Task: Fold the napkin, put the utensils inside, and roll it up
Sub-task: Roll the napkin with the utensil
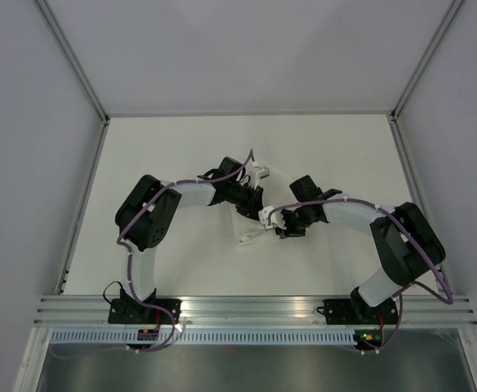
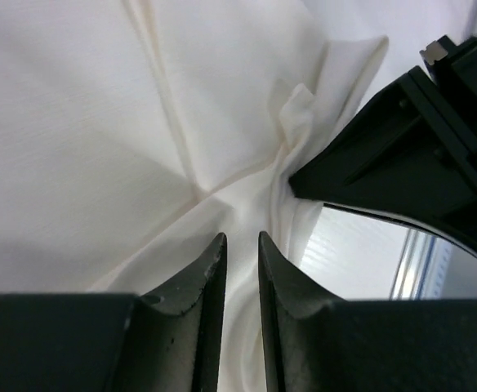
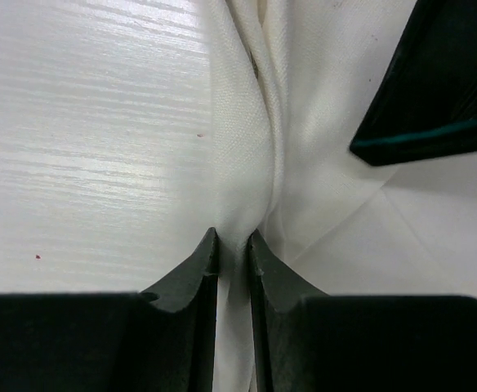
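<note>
The white napkin [image 1: 250, 234] is bunched up between the two arms at the middle of the table. My left gripper [image 1: 253, 196] is slightly open and empty; the cloth lies beyond its fingertips [image 2: 240, 238]. My right gripper [image 1: 276, 222] is shut on a pinched fold of the napkin [image 3: 304, 98], with cloth squeezed between its fingertips [image 3: 233, 234]. The two grippers are close together and each shows as a black shape in the other's wrist view. A thin teal-green line [image 3: 418, 140] runs along the edge of that black shape; I cannot tell whether it is the utensil.
The white table [image 1: 181, 155] is fenced by metal rails at left and right and by grey walls. The arm bases stand on the aluminium rail [image 1: 255, 309] at the near edge. Bare wood-grain tabletop [image 3: 83, 122] lies left of the right gripper.
</note>
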{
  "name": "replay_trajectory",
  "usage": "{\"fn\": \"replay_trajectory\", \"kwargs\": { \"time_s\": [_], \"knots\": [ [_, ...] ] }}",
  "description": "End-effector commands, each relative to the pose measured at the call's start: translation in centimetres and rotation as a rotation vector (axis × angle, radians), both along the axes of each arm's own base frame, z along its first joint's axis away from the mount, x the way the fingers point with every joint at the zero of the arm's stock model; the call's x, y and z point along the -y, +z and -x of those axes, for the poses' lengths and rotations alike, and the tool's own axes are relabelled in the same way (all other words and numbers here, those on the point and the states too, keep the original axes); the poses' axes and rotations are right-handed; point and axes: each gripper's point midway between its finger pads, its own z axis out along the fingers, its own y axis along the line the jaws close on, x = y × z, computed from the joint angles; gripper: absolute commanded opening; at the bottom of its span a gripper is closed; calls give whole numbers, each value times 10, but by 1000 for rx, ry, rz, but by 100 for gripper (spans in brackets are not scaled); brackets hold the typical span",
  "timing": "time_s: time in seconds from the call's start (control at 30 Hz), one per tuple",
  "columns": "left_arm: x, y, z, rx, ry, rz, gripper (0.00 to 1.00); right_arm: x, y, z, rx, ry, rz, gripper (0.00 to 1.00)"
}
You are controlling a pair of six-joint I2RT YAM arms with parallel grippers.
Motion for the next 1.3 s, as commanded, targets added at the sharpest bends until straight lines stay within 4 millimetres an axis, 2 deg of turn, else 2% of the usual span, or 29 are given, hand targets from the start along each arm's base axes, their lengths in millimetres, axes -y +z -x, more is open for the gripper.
{"fn": "replay_trajectory", "kwargs": {
  "time_s": [0.0, 0.03, 0.07, 0.1, 0.13, 0.2, 0.23, 0.27, 0.3, 0.33, 0.37, 0.4, 0.47, 0.5, 0.6, 0.63, 0.7, 0.73, 0.77, 0.8, 0.87, 0.9, 0.93, 1.0, 1.03, 1.13, 1.17, 1.2, 1.27],
  "knots": [
    [-12, 50, -53, 228, 254, 57, 27, 30, -25, 65, -353, 32, 110, 9],
    [-22, 59, -49, 249, 301, 74, 28, 30, -23, 63, -378, 31, 99, 9],
    [-29, 72, -64, 323, 379, 89, 29, 33, -21, 70, -428, 33, 107, 9],
    [-34, 79, -65, 352, 410, 105, 30, 30, -21, 64, -450, 36, 106, 9],
    [-43, 73, -61, 360, 438, 90, 31, 35, -19, 67, -494, 39, 115, 9],
    [-52, 105, -68, 474, 518, 150, 32, 33, -20, 60, -549, 41, 111, 9],
    [-60, 98, -61, 483, 534, 138, 32, 36, -17, 66, -598, 55, 119, 10],
    [-67, 113, -62, 531, 572, 161, 33, 34, -16, 67, -626, 61, 110, 10],
    [-73, 112, -57, 569, 580, 176, 33, 33, -19, 61, -656, 60, 114, 10],
    [-76, 118, -55, 604, 590, 193, 33, 35, -15, 66, -701, 70, 120, 10],
    [-79, 132, -52, 655, 614, 221, 34, 35, -15, 65, -725, 69, 117, 10],
    [-83, 133, -45, 704, 612, 237, 35, 33, -17, 60, -748, 65, 114, 10],
    [-82, 150, -32, 792, 613, 264, 36, 34, -17, 60, -786, 61, 119, 10],
    [-82, 146, -27, 859, 583, 231, 37, 33, -18, 56, -798, 53, 117, 10],
    [-63, 150, -5, 952, 518, 189, 38, 34, -20, 52, -819, 38, 121, 10],
    [-60, 143, 0, 1005, 460, 129, 38, 34, -20, 51, -824, 34, 123, 10],
    [-43, 141, 17, 1058, 372, 102, 38, 33, -21, 49, -827, 27, 121, 10],
    [-38, 131, 24, 1057, 321, 67, 38, 33, -21, 48, -827, 23, 121, 10],
    [-26, 127, 39, 1071, 267, 63, 38, 33, -22, 47, -826, 20, 123, 10],
    [-20, 127, 44, 1096, 222, 47, 39, 33, -22, 47, -830, 15, 123, 10],
    [-7, 103, 64, 1090, 118, -19, 39, 33, -23, 47, -828, 13, 126, 10],
    [-1, 100, 68, 1106, 86, -26, 39, 34, -25, 48, -834, 6, 131, 10],
    [8, 86, 81, 1095, 30, -40, 40, 34, -26, 47, -826, 3, 130, 10],
    [19, 76, 91, 1102, -24, -54, 40, 34, -28, 47, -828, -1, 133, 10],
    [25, 60, 100, 1097, -73, -81, 41, 34, -29, 48, -832, -4, 135, 10],
    [33, 45, 105, 1109, -118, -106, 45, 34, -29, 46, -831, -11, 135, 10],
    [35, 36, 105, 1101, -130, -121, 48, 35, -30, 47, -834, -15, 137, 10],
    [36, 33, 103, 1099, -128, -132, 54, 35, -30, 46, -830, -18, 138, 10],
    [41, 29, 102, 1103, -134, -138, 59, 35, -31, 46, -832, -22, 137, 10]
  ]
}}
